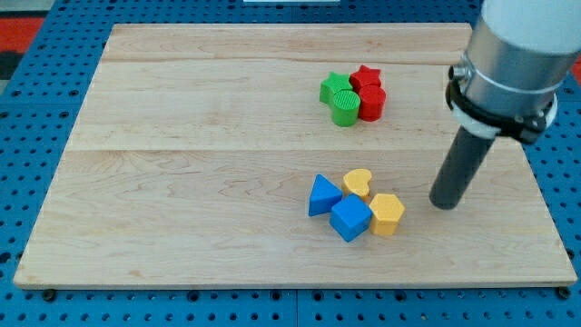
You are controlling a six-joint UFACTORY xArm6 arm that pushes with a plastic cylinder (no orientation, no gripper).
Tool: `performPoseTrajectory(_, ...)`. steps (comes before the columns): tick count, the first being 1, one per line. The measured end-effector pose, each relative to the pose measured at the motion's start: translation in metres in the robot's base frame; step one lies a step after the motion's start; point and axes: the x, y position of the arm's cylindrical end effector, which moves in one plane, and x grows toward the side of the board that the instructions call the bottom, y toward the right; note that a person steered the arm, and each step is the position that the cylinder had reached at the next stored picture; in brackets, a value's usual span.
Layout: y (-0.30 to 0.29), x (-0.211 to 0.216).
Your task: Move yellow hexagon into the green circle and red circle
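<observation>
The yellow hexagon (388, 214) lies at the lower middle right of the board, touching the blue cube (350, 218). The green circle (345, 107) and the red circle (372, 104) stand side by side near the view's top, in a cluster with a green star (334, 86) and a red star (366, 76). My tip (444, 203) rests on the board to the right of the yellow hexagon, a short gap apart from it.
A yellow heart (358, 183) and a blue triangle (322, 195) sit against the blue cube on its upper and left sides. The wooden board (182, 182) ends close to the right of my tip, with blue pegboard around it.
</observation>
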Motion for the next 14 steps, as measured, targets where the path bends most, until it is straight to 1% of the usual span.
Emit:
performPoseTrajectory(1,-0.006,0.024)
performPoseTrajectory(2,-0.02,0.036)
performPoseTrajectory(3,-0.065,0.019)
performPoseTrajectory(5,-0.154,-0.041)
performPoseTrajectory(6,-0.169,-0.063)
performPoseTrajectory(11,-0.169,-0.072)
performPoseTrajectory(12,-0.169,-0.083)
performPoseTrajectory(14,-0.167,-0.083)
